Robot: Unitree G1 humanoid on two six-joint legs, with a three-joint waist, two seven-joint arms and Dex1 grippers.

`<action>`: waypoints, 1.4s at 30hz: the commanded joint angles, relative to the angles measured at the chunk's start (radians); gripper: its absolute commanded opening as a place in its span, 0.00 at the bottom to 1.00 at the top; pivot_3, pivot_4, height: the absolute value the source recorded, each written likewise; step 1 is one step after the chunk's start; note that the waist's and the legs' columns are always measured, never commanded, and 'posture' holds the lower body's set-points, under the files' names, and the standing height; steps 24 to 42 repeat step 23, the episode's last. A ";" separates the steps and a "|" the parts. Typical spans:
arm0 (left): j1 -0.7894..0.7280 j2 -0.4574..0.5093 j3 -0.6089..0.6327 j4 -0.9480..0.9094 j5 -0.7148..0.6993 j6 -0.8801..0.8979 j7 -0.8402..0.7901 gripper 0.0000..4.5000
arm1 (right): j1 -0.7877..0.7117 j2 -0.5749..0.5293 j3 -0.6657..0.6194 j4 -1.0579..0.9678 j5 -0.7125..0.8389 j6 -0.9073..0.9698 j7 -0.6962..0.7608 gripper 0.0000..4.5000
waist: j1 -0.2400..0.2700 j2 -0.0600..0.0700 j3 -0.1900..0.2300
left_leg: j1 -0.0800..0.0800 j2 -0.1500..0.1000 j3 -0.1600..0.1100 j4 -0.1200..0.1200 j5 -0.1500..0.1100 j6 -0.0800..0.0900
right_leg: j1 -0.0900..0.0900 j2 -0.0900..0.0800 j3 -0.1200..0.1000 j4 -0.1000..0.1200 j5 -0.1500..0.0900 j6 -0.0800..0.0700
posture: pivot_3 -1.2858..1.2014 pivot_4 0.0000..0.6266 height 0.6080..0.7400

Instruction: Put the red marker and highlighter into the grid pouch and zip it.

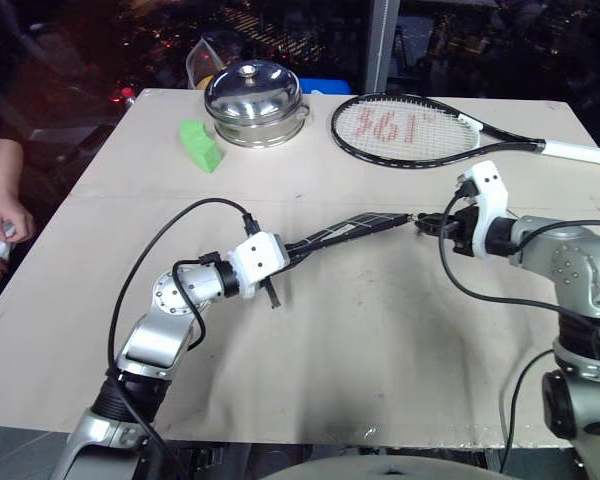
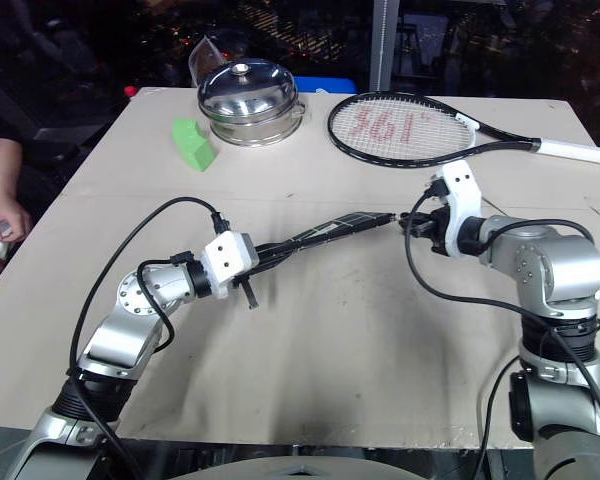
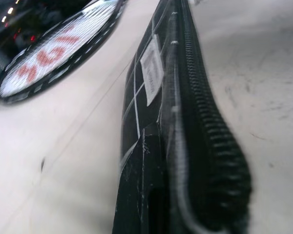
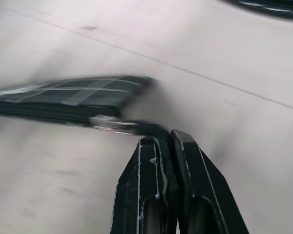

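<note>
1. The right end effector (image 4: 166, 139) is pressed together on the zipper pull (image 4: 112, 124) at the right end of the grid pouch (image 1: 345, 232). The pull is small, so it could slip out if the pull direction strays from the zipper line.
2. The left end effector (image 1: 292, 250) is clamped on the pouch's left end, and the pouch is held stretched between the two arms above the middle of the surface (image 1: 360, 340). If the arms are drawn apart too hard, the fabric could be tugged from this grip.
3. In the left wrist view the zipper teeth (image 3: 210, 122) are seen meshed along the edge near the grip.
4. A racket (image 1: 410, 128), a steel pot (image 1: 255, 100) and a green block (image 1: 200, 145) lie at the far side, well apart.
</note>
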 commanded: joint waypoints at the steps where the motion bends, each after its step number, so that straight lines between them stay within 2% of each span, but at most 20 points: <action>1: -0.026 0.023 0.033 0.081 0.055 -0.070 0.027 0.00 | 0.028 -0.100 -0.027 -0.003 -0.046 -0.101 -0.008 0.00 | 0.002 0.000 0.000 | 0.000 0.000 0.000 -0.001 0.000 0.000 | 0.000 0.000 0.000 0.000 0.000 0.000 | 0.52 0.24 1.00; 2: -0.053 0.022 0.017 0.122 0.096 -0.117 0.050 0.00 | 0.059 -0.098 0.001 -0.044 -0.048 -0.185 0.015 0.00 | 0.001 0.000 0.000 | 0.000 0.000 0.000 -0.001 0.000 0.000 | 0.000 0.001 0.000 0.000 0.000 0.000 | 0.52 0.24 1.00; 4: -0.078 0.024 0.010 0.148 0.012 -0.128 -0.050 0.00 | 0.167 -0.136 0.056 -0.110 -0.079 -0.382 0.106 0.00 | 0.016 0.000 0.000 | -0.001 0.000 0.000 -0.001 0.000 0.000 | -0.001 0.000 0.000 0.000 0.000 0.000 | 0.52 0.24 1.00; 5: -0.083 0.026 0.008 0.156 -0.028 -0.123 -0.094 0.14 | 0.206 -0.153 0.073 -0.123 -0.085 -0.442 0.135 0.13 | 0.019 0.000 0.000 | -0.002 -0.001 -0.001 -0.001 0.000 0.000 | -0.001 0.001 -0.002 -0.001 0.000 0.001 | 0.52 0.24 1.00; 7: -0.071 0.040 0.032 0.152 -0.095 -0.069 -0.144 0.28 | 0.312 -0.177 0.058 -0.175 -0.069 -0.546 0.195 0.29 | 0.019 0.000 0.000 | -0.002 -0.001 -0.001 -0.001 0.000 0.000 | 0.000 -0.001 -0.002 -0.001 -0.003 0.006 | 0.52 0.24 1.00; 9: -0.011 0.061 0.103 0.086 -0.237 0.076 -0.179 0.51 | 0.448 -0.180 -0.016 -0.236 -0.032 -0.637 0.241 0.51 | 0.017 0.000 0.000 | -0.003 -0.003 0.000 0.001 -0.001 0.002 | 0.000 -0.003 -0.002 -0.001 -0.003 0.006 | 0.52 0.24 1.00; 13: 0.255 0.159 0.323 -0.123 -0.529 0.384 -0.214 0.82 | 0.763 -0.140 -0.294 -0.338 0.078 -0.761 0.346 0.83 | 0.007 -0.002 0.002 | -0.002 -0.003 0.000 0.001 -0.002 0.003 | 0.001 -0.005 0.000 -0.001 -0.006 0.010 | 0.52 0.24 1.00; 14: 0.336 0.179 0.382 -0.167 -0.562 0.424 -0.218 0.96 | 0.841 -0.125 -0.368 -0.359 0.090 -0.805 0.376 0.96 | 0.006 -0.002 0.001 | -0.001 0.000 -0.001 0.000 -0.002 0.002 | 0.002 -0.007 0.000 -0.002 -0.006 0.010 | 0.52 0.24 1.00; 16: 0.453 0.202 0.468 -0.228 -0.593 0.462 -0.211 0.99 | 0.956 -0.105 -0.468 -0.385 0.089 -0.901 0.420 0.96 | 0.009 -0.002 0.003 | 0.009 0.000 0.000 -0.003 -0.002 0.002 | 0.010 -0.007 0.000 -0.003 -0.008 0.011 | 0.52 0.24 1.00; 18: 0.552 0.212 0.531 -0.277 -0.587 0.461 -0.222 0.99 | 1.044 -0.093 -0.548 -0.403 0.115 -0.933 0.453 0.96 | 0.012 -0.001 0.004 | 0.011 0.000 -0.001 -0.004 -0.003 0.002 | 0.012 -0.007 -0.001 -0.004 -0.009 0.011 | 0.52 0.24 1.00; 21: 0.634 0.206 0.583 -0.323 -0.582 0.457 -0.226 0.99 | 1.131 -0.081 -0.609 -0.405 0.128 -0.970 0.476 0.96 | 0.013 0.000 0.003 | 0.017 0.000 -0.004 -0.003 -0.005 -0.003 | 0.017 -0.009 -0.004 -0.005 -0.010 0.005 | 0.52 0.24 1.00; 42: 0.627 0.193 0.592 -0.329 -0.601 0.469 -0.207 0.99 | 1.163 -0.072 -0.618 -0.400 0.117 -1.006 0.474 0.96 | 0.014 0.000 0.003 | 0.017 -0.001 -0.005 -0.003 -0.006 -0.003 | 0.018 -0.012 -0.005 -0.006 -0.010 0.005 | 0.52 0.24 1.00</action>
